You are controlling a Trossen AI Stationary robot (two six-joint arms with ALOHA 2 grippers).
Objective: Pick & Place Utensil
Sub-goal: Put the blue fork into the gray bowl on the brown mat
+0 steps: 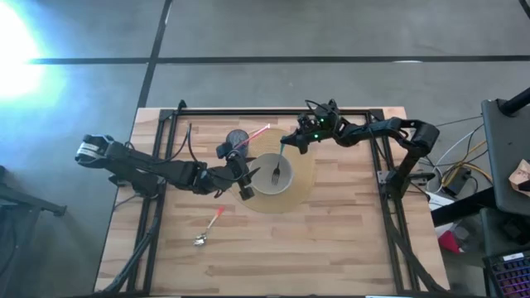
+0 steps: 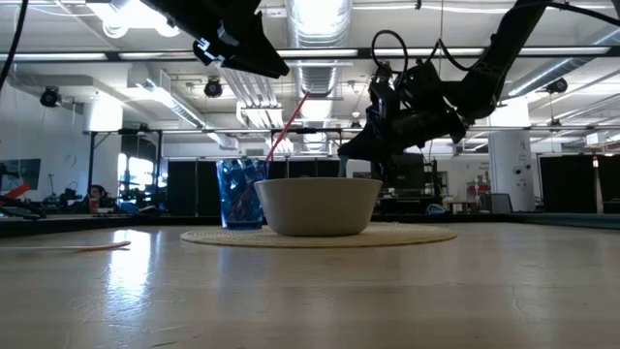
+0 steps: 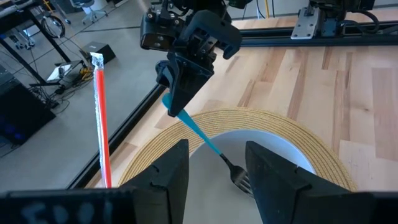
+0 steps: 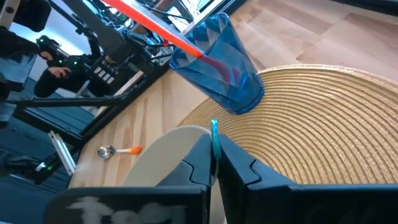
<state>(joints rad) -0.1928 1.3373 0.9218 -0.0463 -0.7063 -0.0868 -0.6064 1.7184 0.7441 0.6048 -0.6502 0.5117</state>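
Note:
A fork with a blue handle [image 3: 198,129] is in my right gripper [image 1: 286,146], which is shut on it above the far rim of the white bowl [image 1: 267,184]. The fork's tines [image 3: 241,180] hang down inside the bowl. The bowl sits on a round woven placemat [image 1: 305,178]. My left gripper [image 3: 217,171] is open and touches nothing. It hovers over the bowl's left rim [image 1: 246,186], pointing at the fork. An orange-handled spoon [image 1: 209,228] lies flat on the table, near and left of the bowl. My right gripper pinches the upper end of the fork's blue handle [image 4: 214,128] between its two fingers. The fingers come slanting down from the table's far right side. The fork hangs tilted below them, tines low inside the bowl; whether the tines touch the bowl I cannot tell.
A blue cup [image 1: 238,136] holding a red straw [image 1: 258,132] stands at the placemat's far left edge, close to both grippers. Black frame rails [image 1: 248,112] run along the table's far side. Bare wood [image 1: 348,240] lies on the near side and right of the placemat.

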